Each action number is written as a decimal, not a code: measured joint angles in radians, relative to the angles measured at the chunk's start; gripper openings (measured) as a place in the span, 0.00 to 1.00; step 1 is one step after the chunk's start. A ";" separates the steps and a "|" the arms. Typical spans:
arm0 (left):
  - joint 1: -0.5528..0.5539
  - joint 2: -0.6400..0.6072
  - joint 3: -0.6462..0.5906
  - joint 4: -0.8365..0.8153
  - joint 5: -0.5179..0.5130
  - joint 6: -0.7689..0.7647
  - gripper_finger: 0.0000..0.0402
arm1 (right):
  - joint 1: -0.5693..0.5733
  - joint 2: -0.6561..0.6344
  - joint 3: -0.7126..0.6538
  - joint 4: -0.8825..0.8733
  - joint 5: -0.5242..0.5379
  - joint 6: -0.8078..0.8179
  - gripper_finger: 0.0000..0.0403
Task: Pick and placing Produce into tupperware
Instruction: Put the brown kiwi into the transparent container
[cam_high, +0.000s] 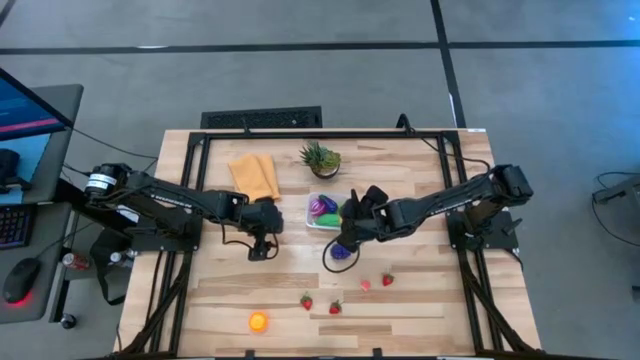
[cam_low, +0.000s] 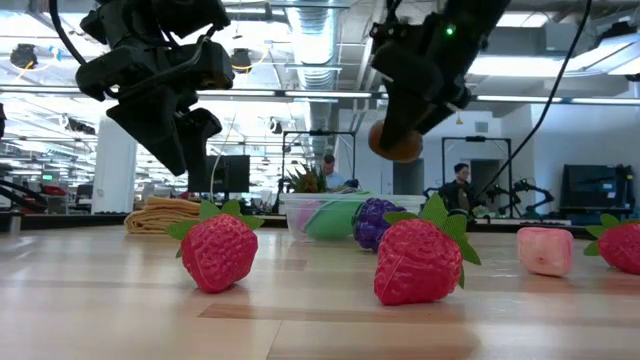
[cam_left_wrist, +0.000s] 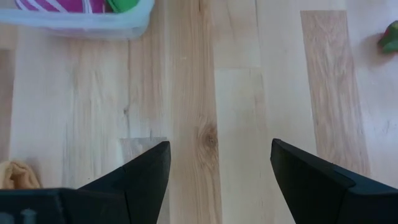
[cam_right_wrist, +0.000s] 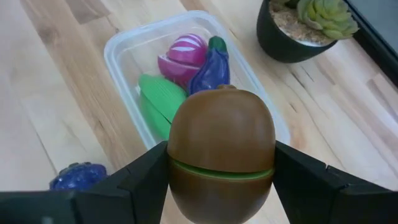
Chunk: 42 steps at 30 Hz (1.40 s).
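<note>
Your overhead look hides part of the small clear plastic rectangular container (cam_high: 322, 212), since the right arm's wrist covers its right side; it sits near the middle of the pale wooden plank surface (cam_high: 420, 300), toward the far edge. Your right gripper (cam_right_wrist: 221, 163) hangs just above and beside the container with its two dark fingers clamped on a smooth brown egg-shaped toy fruit (cam_right_wrist: 221, 157), which has a thin green seam around its middle and blocks part of the container's contents. You can still count three pieces inside: a ribbed green toy vegetable (cam_right_wrist: 158, 102), a pink-and-white striped half onion (cam_right_wrist: 180, 57) and a glossy purple eggplant (cam_right_wrist: 211, 65). A bumpy dark-purple berry cluster (cam_right_wrist: 78, 176) lies on the surface just outside the container, partly cut off in the right wrist view. Your left gripper (cam_left_wrist: 219, 163) hovers over bare wood left of the container, fingers apart and holding nothing. Toward the near edge you have three dimpled red toy strawberries (cam_high: 306, 300) (cam_high: 335, 307) (cam_high: 387, 280), one small pink block (cam_high: 365, 284) and one round orange toy fruit (cam_high: 258, 321). Near the far edge sit a folded yellow-orange cloth (cam_high: 256, 176) and a spiky green plant in a round dark pot (cam_high: 321, 159).
</note>
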 joint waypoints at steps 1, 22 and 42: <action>0.000 0.000 0.000 0.005 -0.005 0.001 0.66 | 0.000 0.000 -0.013 0.021 0.001 0.000 0.61; 0.000 -0.032 0.000 0.128 -0.180 0.045 0.66 | 0.000 0.000 -0.193 0.282 0.071 -0.034 0.61; -0.145 -0.307 0.000 0.122 -0.358 0.053 0.66 | -0.020 0.000 -0.314 0.495 0.077 -0.053 0.61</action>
